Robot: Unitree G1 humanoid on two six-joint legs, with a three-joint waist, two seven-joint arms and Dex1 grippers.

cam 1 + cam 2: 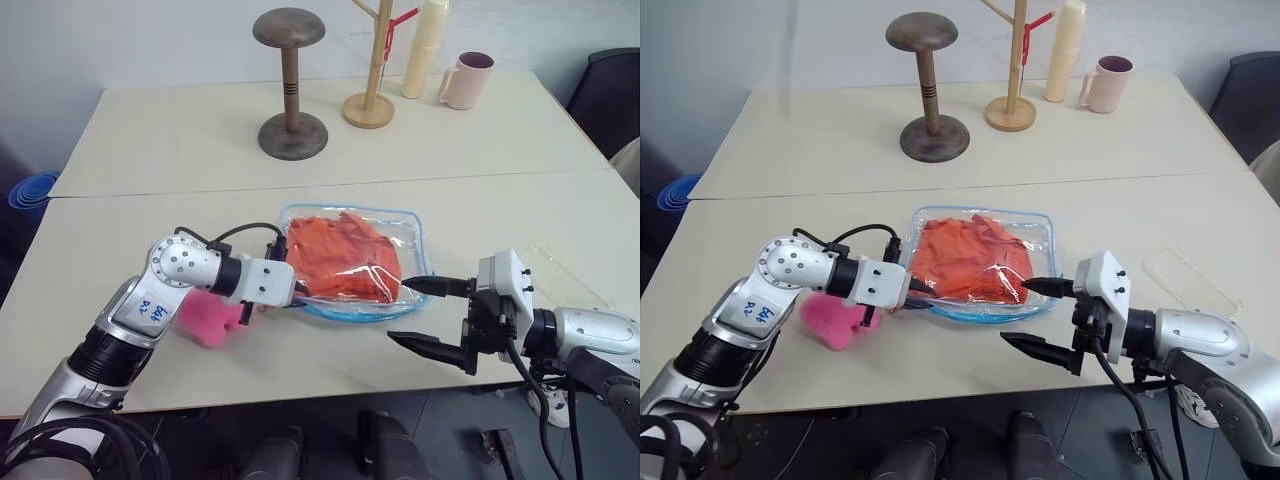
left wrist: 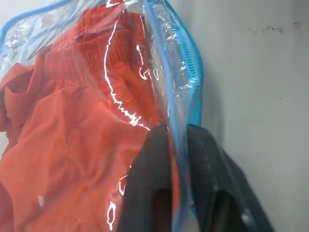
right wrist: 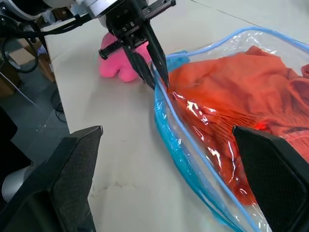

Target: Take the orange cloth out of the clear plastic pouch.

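The clear plastic pouch (image 1: pixel 408 226) lies flat near the table's front edge, its light blue zipper edge (image 3: pixel 169 104) toward me. Inside it lies the wrinkled orange cloth (image 1: pixel 340 255), fully enclosed. My left gripper (image 1: pixel 300 290) reaches in from the left and is closing on the pouch's blue-trimmed edge at its front left corner; the plastic is between the two fingers (image 2: pixel 154 159), not yet pinched. My right gripper (image 1: pixel 422 314) is open at the pouch's front right corner. Its upper fingertip is close to the rim and its lower finger is over bare table.
A pink plush (image 1: pixel 210 318) sits under my left forearm. A flat clear plastic rectangle (image 1: pixel 570 275) lies to the right. At the back stand a wooden stand (image 1: pixel 290 85), a wooden rack (image 1: pixel 372 70), a cream cylinder (image 1: pixel 425 45) and a pink mug (image 1: pixel 465 80).
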